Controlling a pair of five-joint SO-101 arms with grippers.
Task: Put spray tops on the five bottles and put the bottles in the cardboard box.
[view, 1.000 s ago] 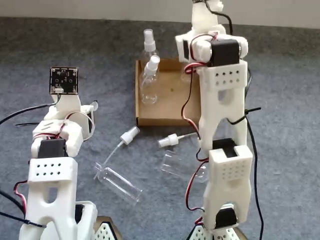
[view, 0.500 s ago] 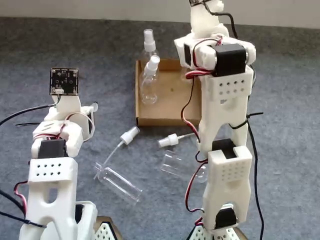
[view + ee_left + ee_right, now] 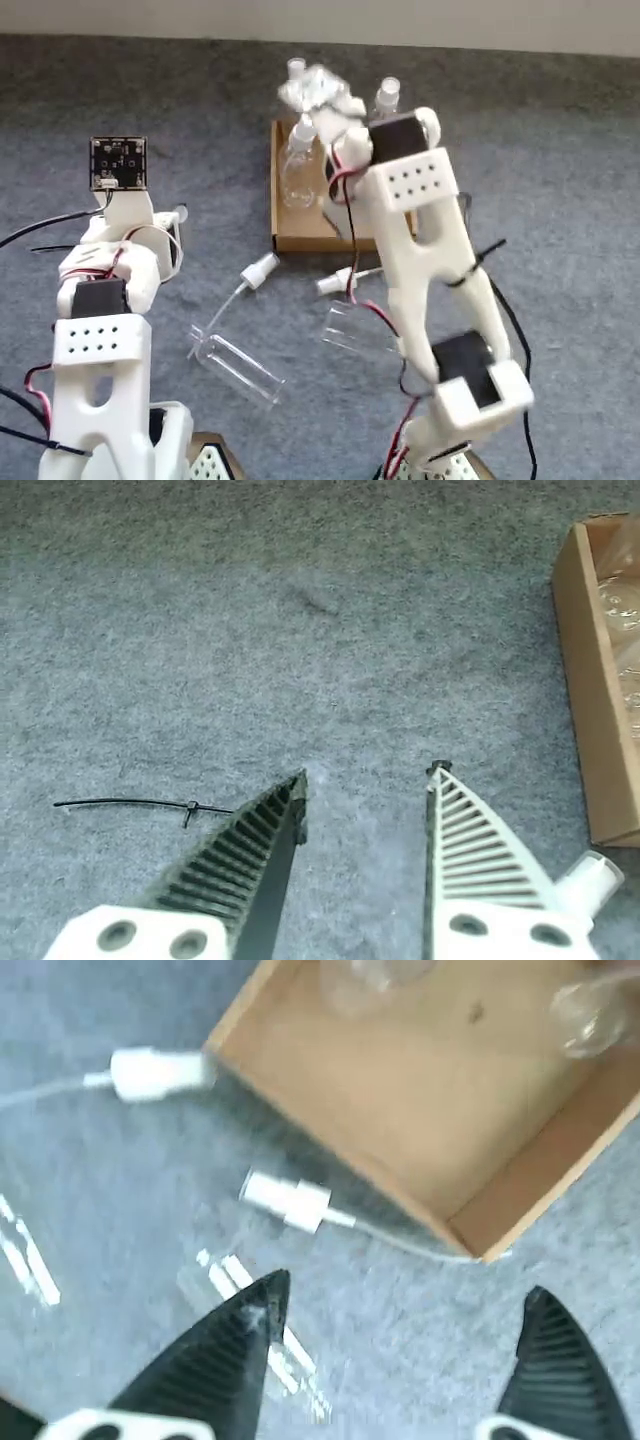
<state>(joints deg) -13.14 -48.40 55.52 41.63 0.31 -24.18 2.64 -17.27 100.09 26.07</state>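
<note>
**A:** Swinging left since a moment ago, the right arm is now leaning over the box (image 3: 300,240). The right hand (image 3: 405,1288) is hanging spread wide, gripping nothing.

**B:** And the left hand (image 3: 368,773)?

**A:** Staying released beside the box. Two bottles (image 3: 240,368) are lying on the carpet (image 3: 560,200) with tops (image 3: 258,272) loose nearby; others are standing in the box.

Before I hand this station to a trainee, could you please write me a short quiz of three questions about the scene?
1. True or false: the loose spray tops lie inside the cardboard box.
2. How many uncapped bottles lie on the carpet? A: one. B: two. C: four.
3. Fill in: the left end effector is ___ (open or shut).

Key: 1 false; 2 B; 3 open.
</note>
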